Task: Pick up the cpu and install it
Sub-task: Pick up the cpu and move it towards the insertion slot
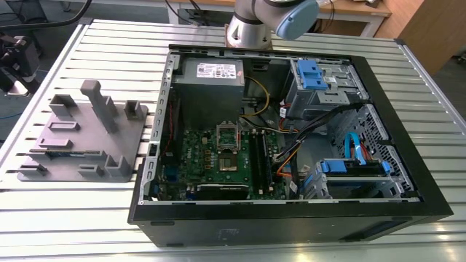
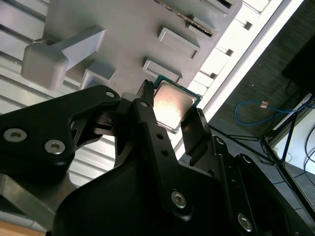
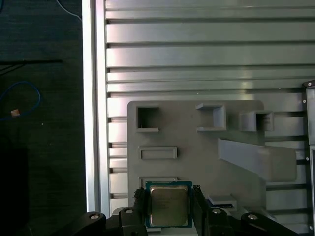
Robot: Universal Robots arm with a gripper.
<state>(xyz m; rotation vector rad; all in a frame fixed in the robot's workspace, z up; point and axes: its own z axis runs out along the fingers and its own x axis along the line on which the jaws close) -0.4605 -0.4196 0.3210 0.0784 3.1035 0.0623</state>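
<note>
The gripper [image 3: 168, 200] clamps the cpu [image 3: 168, 207] by two opposite edges, silvery top toward the camera, over a gray fixture [image 3: 197, 162] on a slatted table [image 3: 197, 49] — a blue cable [image 3: 34, 88] lies on the dark floor beside it.

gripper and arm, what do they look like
The gripper is matte black: angular linked plates joined with silver screws, ending in two narrow fingers. The arm is a silver-grey tube with a pale blue rounded cap.
</note>
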